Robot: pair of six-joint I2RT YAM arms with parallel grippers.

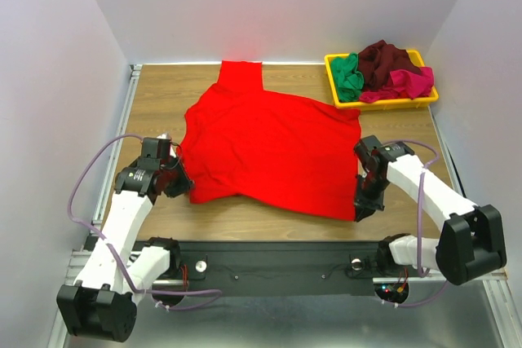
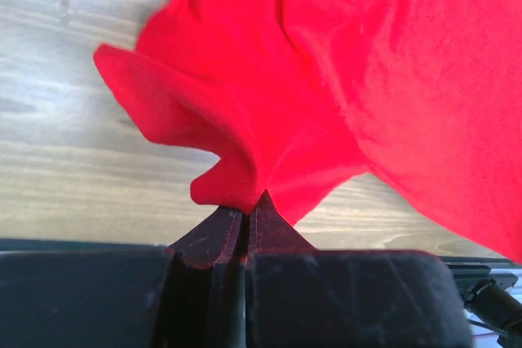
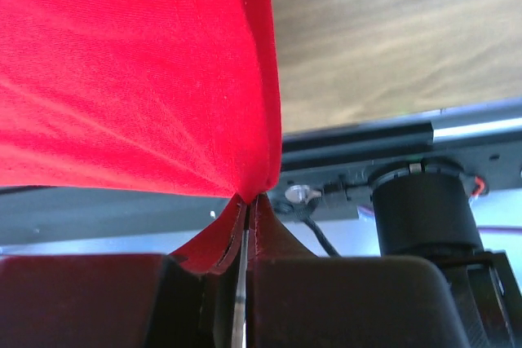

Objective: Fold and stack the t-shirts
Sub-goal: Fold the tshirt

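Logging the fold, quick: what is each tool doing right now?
Left tool: closed on the red t-shirt.
Right tool: closed on the same red t-shirt.

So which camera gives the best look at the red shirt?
The top view: the whole red shirt lies spread out. Each wrist view shows only a corner pinched in the left end effector and right end effector.

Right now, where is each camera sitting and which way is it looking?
Top camera: above and behind the arms, looking down at the table, red t-shirt and yellow tray; left arm and right arm show.
Left wrist camera: on the left arm, facing the table past the left claw, shut on the shirt's edge.
Right wrist camera: on the right arm, facing back toward the black base rail; right claw shut on a shirt corner.
Shared: all three see the red t-shirt.
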